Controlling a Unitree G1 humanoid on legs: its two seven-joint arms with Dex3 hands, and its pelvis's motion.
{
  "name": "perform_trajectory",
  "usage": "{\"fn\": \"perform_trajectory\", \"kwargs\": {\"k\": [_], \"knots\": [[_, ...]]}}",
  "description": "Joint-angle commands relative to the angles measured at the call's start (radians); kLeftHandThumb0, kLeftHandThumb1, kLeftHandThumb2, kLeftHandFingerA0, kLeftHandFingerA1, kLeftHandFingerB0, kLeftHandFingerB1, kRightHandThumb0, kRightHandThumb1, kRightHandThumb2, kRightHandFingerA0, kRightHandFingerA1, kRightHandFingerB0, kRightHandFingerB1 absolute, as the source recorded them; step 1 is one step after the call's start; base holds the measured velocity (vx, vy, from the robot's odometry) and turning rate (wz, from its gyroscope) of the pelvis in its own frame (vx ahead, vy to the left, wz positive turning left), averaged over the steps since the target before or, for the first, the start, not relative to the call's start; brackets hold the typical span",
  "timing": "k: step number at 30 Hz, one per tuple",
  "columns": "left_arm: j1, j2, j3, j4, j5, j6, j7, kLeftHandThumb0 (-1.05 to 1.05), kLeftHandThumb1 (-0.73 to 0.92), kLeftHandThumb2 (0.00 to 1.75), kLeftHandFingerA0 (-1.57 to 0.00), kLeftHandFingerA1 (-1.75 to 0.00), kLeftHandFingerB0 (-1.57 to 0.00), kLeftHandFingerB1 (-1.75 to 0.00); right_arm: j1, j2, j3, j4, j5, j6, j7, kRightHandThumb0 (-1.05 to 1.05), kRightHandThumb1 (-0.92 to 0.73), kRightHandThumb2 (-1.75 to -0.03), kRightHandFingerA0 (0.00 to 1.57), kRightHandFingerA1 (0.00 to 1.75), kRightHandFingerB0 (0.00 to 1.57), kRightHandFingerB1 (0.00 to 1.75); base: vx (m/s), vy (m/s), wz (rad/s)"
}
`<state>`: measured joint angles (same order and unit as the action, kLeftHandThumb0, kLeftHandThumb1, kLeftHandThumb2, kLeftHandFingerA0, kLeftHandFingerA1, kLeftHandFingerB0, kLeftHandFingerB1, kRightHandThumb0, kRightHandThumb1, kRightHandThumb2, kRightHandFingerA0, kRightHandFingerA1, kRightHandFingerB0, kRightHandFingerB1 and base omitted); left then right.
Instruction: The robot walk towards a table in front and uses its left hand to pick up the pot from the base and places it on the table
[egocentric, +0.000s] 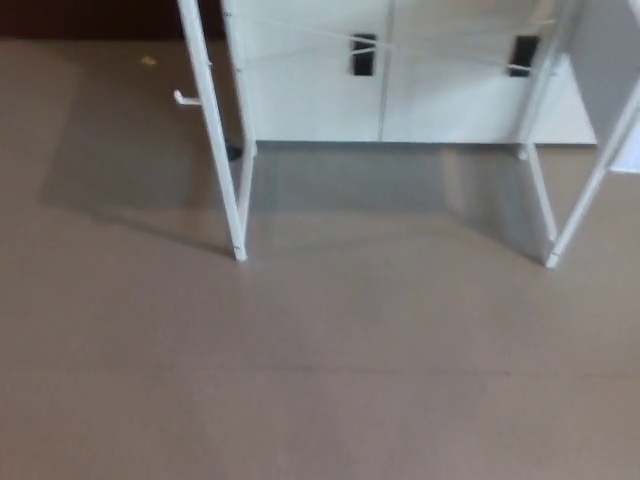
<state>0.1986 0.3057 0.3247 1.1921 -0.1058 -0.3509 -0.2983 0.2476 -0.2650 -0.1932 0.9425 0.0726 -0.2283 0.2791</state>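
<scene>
As neither hand is shown, grip cannot be told; white table legs (214, 130) are seen before a cabinet (440, 90), upper frame.

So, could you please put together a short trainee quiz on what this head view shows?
1. True or false: the pot is in view.
2. The white legs stand on: A) a plain brown floor; B) a green carpet; C) grass.
3. What colour are the two small fittings on the white panels behind?
Key: 1 false; 2 A; 3 black.
</scene>
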Motion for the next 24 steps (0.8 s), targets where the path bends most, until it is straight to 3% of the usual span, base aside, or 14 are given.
{"fn": "perform_trajectory", "kwargs": {"k": [1, 17, 24], "knots": [[0.023, 0.009, -0.001, -0.013, -0.009, -0.024, -0.005, -0.11, 0.32, 0.82, -0.28, -0.59, -0.19, -0.52, 0.012, -0.006, 0.002, -0.013, -0.001, -0.005, -0.005, -0.23, -0.5, -0.55, 0.45, 0.4, 0.35, 0.36, 0.41, -0.033, -0.04], [0.013, 0.018, -0.004, -0.001, -0.003, -0.011, -0.001, -0.11, 0.33, 0.82, -0.31, -0.6, -0.2, -0.52, -0.01, -0.01, 0.01, 0.019, -0.004, -0.032, 0.0, -0.24, -0.49, -0.54, 0.44, 0.42, 0.35, 0.36, 0.3, 0.097, -0.09], [0.015, 0.015, 0.004, -0.004, -0.016, -0.009, -0.008, -0.11, 0.32, 0.82, -0.3, -0.59, -0.2, -0.52, -0.031, -0.008, 0.012, 0.065, -0.008, -0.047, -0.006, -0.23, -0.5, -0.55, 0.44, 0.42, 0.34, 0.36, 0.15, -0.067, 0.07]]}}
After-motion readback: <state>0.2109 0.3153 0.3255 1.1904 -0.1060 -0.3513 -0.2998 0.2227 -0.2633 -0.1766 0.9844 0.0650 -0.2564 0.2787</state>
